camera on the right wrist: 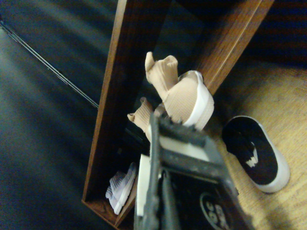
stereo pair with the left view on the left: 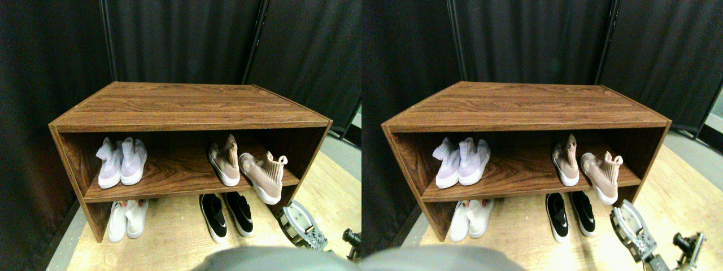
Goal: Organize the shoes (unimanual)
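Hanging over the shelf (stereo pair with the left view on the left: 186, 183) edge, the crooked beige shoe (stereo pair with the left view on the left: 262, 176) lies just up-left of the end effector (stereo pair with the left view on the left: 302, 226), heel outward, long axis skewed; whether its jaws are open, I cannot tell.

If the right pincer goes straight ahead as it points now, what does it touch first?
Probably the pinkish-beige shoe whose toe overhangs the shelf edge. It sits directly beyond the right pincer, though depth is unclear.

Right manipulator in from lower right, gripper (stereo pair with the left view on the left: 302, 226) low and holding nothing. Wrist cam: dark jaw frame (camera on the right wrist: 184, 187) fills the near field, rolled sideways, pointing forward along the reach.
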You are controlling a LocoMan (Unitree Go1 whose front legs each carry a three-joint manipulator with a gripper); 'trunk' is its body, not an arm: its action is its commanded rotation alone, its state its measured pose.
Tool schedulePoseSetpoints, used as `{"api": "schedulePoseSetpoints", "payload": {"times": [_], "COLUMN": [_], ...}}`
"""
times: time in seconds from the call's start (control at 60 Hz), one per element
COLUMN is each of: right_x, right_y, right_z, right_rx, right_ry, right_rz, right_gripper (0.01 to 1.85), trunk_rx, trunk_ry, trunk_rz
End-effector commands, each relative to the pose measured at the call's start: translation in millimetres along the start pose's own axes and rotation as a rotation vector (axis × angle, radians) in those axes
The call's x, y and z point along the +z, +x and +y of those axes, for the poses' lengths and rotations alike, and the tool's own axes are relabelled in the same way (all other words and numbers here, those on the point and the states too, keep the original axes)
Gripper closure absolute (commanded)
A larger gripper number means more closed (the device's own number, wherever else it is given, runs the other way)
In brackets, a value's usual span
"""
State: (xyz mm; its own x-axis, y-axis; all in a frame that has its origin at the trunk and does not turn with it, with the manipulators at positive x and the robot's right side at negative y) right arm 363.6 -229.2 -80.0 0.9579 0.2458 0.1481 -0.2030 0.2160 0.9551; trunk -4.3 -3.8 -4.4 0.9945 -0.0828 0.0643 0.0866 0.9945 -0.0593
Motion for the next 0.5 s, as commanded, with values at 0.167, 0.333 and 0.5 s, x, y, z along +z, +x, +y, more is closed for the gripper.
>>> {"api": "schedulePoseSetpoints", "payload": {"times": [0.167,0.333,0.5], "right_x": [-1,-1,0], "right_y": [4.5,12.2,24.3], "right_z": [14,10,3], "right_rx": [0.052,0.041,0.006], "right_ry": [-0.136,-0.103,-0.061], "right_rz": [-0.053,-0.074,-0.079], "right_gripper": [0.37,0.31,0.23], "trunk_rx": [0.0,0.001,0.003], "trunk_ry": [-0.015,-0.018,-0.019], "trunk_rz": [0.028,0.026,0.026]}}
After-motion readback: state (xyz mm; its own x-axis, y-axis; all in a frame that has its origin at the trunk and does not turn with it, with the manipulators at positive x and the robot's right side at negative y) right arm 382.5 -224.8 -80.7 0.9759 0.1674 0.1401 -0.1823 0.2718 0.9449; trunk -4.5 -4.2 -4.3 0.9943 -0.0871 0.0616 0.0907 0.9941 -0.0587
